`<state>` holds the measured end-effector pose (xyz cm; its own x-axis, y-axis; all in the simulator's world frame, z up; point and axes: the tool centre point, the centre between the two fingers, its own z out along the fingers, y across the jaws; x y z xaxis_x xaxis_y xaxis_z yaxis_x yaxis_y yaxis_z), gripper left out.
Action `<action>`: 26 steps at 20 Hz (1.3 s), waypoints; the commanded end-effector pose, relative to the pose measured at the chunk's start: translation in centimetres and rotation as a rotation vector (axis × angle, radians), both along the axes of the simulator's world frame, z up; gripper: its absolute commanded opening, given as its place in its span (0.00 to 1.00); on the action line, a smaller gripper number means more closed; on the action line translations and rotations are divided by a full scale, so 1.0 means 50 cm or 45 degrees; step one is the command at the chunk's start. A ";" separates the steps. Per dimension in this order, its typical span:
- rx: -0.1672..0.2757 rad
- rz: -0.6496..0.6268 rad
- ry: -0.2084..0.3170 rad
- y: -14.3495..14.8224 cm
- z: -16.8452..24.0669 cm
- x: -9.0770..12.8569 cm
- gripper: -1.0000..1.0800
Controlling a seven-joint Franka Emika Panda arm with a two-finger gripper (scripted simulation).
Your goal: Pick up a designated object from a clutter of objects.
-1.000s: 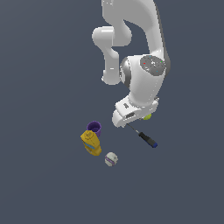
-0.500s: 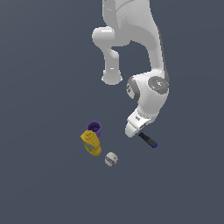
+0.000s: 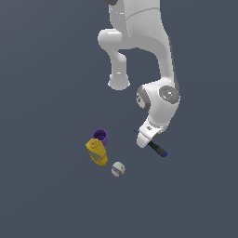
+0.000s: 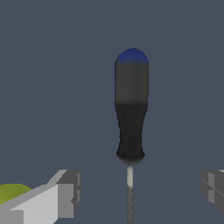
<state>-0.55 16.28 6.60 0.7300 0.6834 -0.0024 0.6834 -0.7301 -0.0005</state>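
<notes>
Below, the slim screwdriver (image 4: 131,109) (matte black handle, rounded blue cap) lies flat.

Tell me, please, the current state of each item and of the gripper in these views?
screwdriver: lying flat, not gripped, shaft between the open fingers.
gripper: open, low over the screwdriver.
purple cup: upright, mouth up.
mustard-yellow bottle: lying beside the cup.
baseball: resting alone.
yellow-green ball: partly hidden behind a finger.

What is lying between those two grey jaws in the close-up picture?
The screwdriver's thin metal shaft runs between the open jaws of the gripper, touching neither; the wrist view shows it.
</notes>
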 end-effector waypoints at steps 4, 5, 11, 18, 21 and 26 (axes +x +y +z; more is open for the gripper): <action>0.000 0.000 -0.001 0.000 -0.016 0.000 0.96; 0.000 0.001 -0.001 0.000 -0.023 0.000 0.96; 0.001 0.004 -0.002 0.000 -0.081 -0.002 0.96; 0.001 0.005 -0.002 0.001 -0.102 0.000 0.00; 0.001 0.005 -0.002 0.001 -0.102 0.000 0.00; 0.001 0.005 -0.002 0.001 -0.102 0.000 0.00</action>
<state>-0.58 16.29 1.52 0.7274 0.6862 -0.0008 0.6862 -0.7274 0.0001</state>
